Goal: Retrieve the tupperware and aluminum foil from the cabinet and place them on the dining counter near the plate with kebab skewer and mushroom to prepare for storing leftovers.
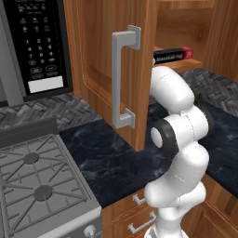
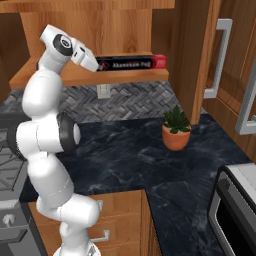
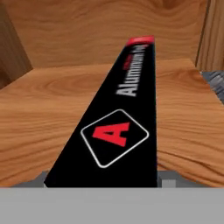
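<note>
Wooden cabinet takes the upper part of the right base view, and its open door with a grey handle stands in the upper middle of the left base view. Below it the dark marbled counter runs across the middle of the right base view, with a herringbone backsplash behind it. At the lower left of the left base view is a gas stove, and a black microwave is at the upper left there. The white arm rises at the left of the right base view and reaches up to the cabinet shelf.

The aluminum foil box, long and black with a red end, lies flat on this shelf in the upper middle of the right base view. In the hand view the box runs from the bottom centre up to the upper middle. The gripper is at the left end of the box; whether its fingers are touching the box I cannot tell, and how wide they stand I also cannot tell.

A small potted plant in an orange pot stands on the counter, right of centre in the right base view
</note>
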You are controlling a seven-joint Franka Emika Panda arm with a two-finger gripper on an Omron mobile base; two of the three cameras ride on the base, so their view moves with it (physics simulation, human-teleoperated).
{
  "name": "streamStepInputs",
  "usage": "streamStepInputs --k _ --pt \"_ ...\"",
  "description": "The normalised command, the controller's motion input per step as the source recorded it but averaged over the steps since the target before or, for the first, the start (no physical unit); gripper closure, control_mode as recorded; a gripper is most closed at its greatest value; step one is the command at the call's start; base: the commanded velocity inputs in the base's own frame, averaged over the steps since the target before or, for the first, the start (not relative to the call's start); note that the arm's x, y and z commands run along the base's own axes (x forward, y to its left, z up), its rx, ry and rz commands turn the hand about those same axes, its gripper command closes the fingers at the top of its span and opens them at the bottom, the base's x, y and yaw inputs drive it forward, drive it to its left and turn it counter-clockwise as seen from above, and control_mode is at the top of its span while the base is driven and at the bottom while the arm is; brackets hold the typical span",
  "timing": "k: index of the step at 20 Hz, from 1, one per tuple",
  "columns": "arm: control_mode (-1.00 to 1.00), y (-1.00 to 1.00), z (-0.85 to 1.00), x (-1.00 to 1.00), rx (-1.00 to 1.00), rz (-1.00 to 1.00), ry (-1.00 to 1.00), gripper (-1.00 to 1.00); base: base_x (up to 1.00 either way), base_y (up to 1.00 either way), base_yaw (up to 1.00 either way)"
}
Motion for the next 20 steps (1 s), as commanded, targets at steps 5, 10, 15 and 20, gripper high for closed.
streamStepInputs --k 5,10,15,20 --pt "-1.00 -0.28 -0.28 0.01 0.00 0.00 0.16 1.00 0.00 0.00 0.00" --pt "-1.00 -0.12 -0.15 -0.97 0.00 0.00 -0.05 1.00 0.00 0.00 0.00" --pt "-1.00 -0.41 -0.19 -1.00 0.00 0.00 -0.14 1.00 0.00 0.00 0.00" --pt "-1.00 -0.80 -0.14 -1.00 0.01 0.09 -0.12 1.00 0.00 0.00 0.00"
